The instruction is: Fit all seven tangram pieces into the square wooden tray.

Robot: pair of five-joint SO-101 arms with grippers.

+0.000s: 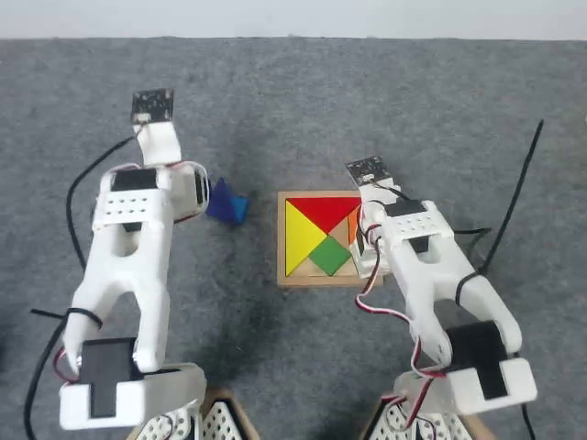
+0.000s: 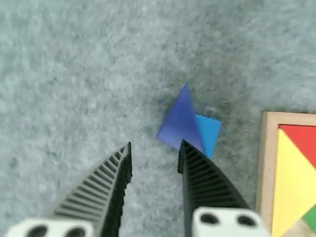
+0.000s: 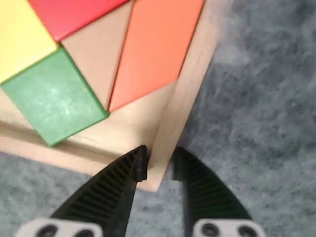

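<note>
The square wooden tray point(image 1: 282, 240) holds a yellow triangle point(image 1: 301, 240), a red triangle point(image 1: 321, 212), a green square point(image 1: 329, 256) and an orange piece point(image 1: 353, 225), with a small tan triangle between them. My right gripper point(image 3: 159, 155) sits at the tray's right rim point(image 3: 190, 89) near a corner, its jaws astride that wall, one inside and one outside. A dark blue triangle point(image 2: 181, 121) leans on a lighter blue piece point(image 2: 210, 131) on the carpet left of the tray point(image 2: 267, 163). My left gripper point(image 2: 155, 148) is open just short of them, one fingertip point(image 2: 186, 148) at the triangle's edge.
Grey carpet covers the whole table. Black cables point(image 1: 518, 197) trail along the outer side of each arm. Open carpet lies beyond the tray and the blue pieces point(image 1: 227, 205).
</note>
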